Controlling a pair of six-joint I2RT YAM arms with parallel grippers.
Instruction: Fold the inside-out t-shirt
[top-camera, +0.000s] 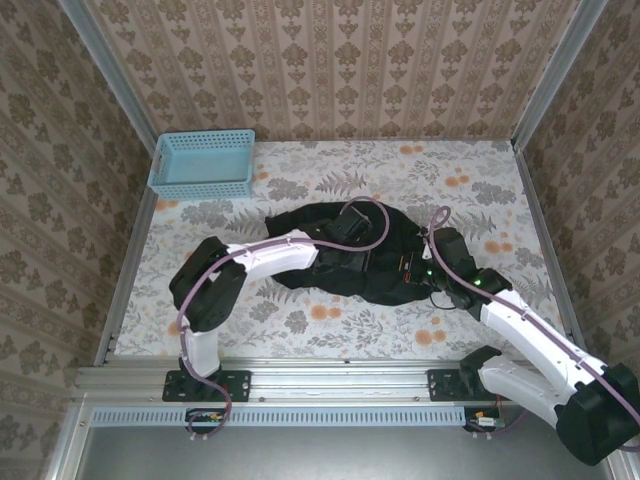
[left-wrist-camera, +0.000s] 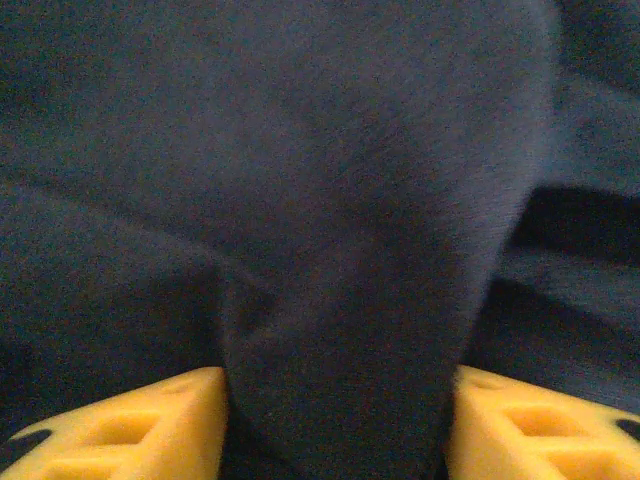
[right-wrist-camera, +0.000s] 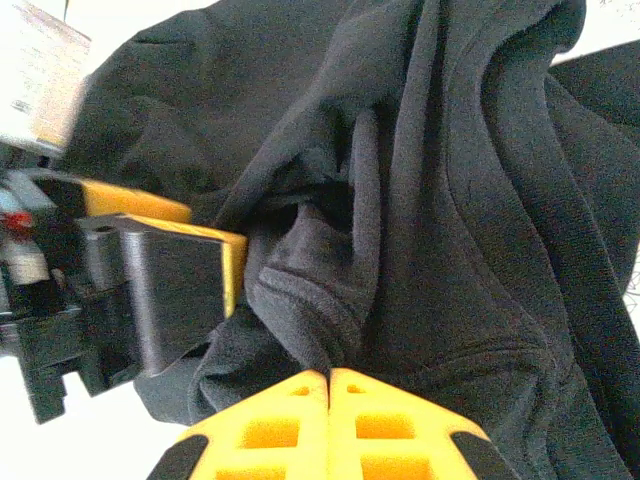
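The inside-out t-shirt (top-camera: 345, 283) is bunched under both grippers: a thick ridge is flanked by the half-parted left gripper (left-wrist-camera: 335, 400), and whether it is truly held cannot be told, while the right gripper (right-wrist-camera: 328, 378) is fully closed at a crease. A tangled wad rather than a clean edge may thus be dragged across the floral worktop (top-camera: 330, 170), which is enclosed by patterned walls (top-camera: 330, 60).
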